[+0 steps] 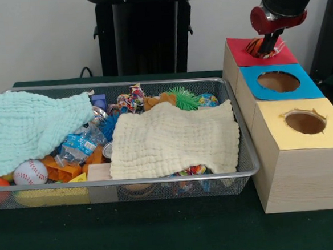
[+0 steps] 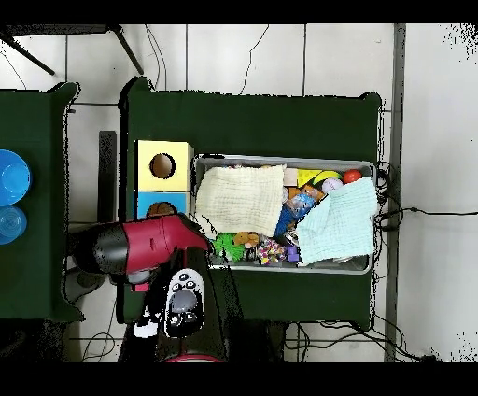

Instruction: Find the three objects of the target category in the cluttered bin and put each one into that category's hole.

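Note:
My gripper [image 1: 265, 45] hangs over the red card face [image 1: 238, 48] of the far wooden box, at the right end of the bin [image 1: 130, 182]. It is shut on a small orange toy with dark stripes [image 1: 256, 47], held right at the red face. The hole in the red face is hidden behind the gripper and the toy. In the overhead view the red arm [image 2: 149, 245] covers the red-faced box and the gripper. The wire-mesh bin [image 2: 280, 160] lies to the right of the boxes there.
A mint cloth [image 1: 29, 126] and a cream cloth [image 1: 173, 139] cover much of the bin. Around them lie a baseball [image 1: 30, 172], a green spiky ball [image 1: 184, 97] and other toys. Blue-faced [image 1: 279, 81] and yellow-faced [image 1: 305, 122] boxes stand nearer the camera.

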Robot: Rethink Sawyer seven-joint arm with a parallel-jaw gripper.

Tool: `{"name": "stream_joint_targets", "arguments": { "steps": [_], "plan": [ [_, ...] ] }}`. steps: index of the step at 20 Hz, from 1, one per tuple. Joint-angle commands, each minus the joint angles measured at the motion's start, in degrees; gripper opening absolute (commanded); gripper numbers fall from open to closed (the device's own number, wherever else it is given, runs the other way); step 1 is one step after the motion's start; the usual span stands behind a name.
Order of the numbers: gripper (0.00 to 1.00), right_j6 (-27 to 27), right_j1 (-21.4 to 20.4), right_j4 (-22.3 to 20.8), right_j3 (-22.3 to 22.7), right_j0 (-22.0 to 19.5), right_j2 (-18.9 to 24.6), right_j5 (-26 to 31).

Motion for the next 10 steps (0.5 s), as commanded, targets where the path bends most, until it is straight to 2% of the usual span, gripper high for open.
{"name": "stream_joint_targets", "arguments": {
  "steps": [1, 5, 10],
  "plan": [
    [0.00, 9.6, 4.5, 3.4, 2.2, -0.5, 4.2, -2.9],
    [0.00, 9.9, 7.0, 2.1, 0.4, 0.9, 2.8, 0.4],
    [0.00, 10.5, 9.2, 1.3, -1.1, 2.0, 1.7, 1.8]
  ]
}}
